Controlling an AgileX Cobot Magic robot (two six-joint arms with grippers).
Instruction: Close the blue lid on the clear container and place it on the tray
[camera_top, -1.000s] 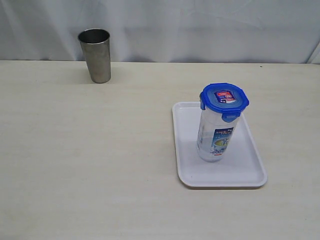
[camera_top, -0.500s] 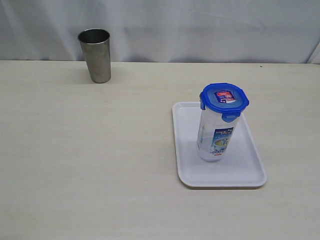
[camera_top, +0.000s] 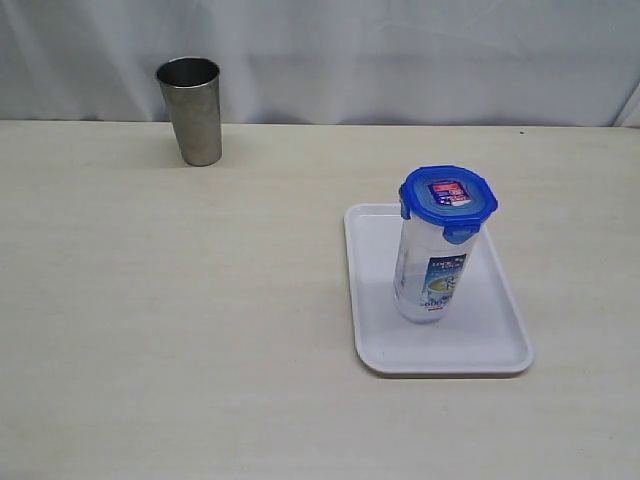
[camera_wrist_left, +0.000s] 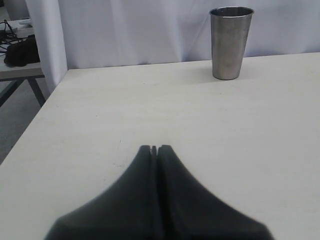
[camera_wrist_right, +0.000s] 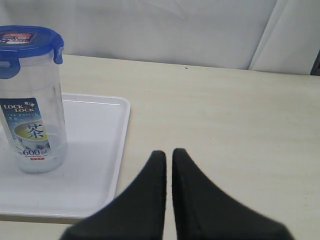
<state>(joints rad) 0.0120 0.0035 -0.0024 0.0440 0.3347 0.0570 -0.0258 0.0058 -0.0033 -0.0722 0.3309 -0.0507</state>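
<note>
Pale wooden table (camera_top: 200, 300) carries, right of centre in the exterior view, a flat white rectangular plastic tray (camera_top: 500, 350) on which the tall clear plastic container (camera_top: 430, 285) stands upright with the round blue lid (camera_top: 449, 195) seated on top, while the left gripper (camera_wrist_left: 154, 148) and the right gripper (camera_wrist_right: 169, 152) have their black fingers closed together on nothing.

pale, seemingly wooden table (camera_top: 200, 300) carries tray (camera_top: 500, 335), steel tumbler (camera_top: 190, 108).

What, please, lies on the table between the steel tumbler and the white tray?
Nothing lies there. In the exterior view, the stretch of table between the steel tumbler and the tray is bare tabletop.
</note>
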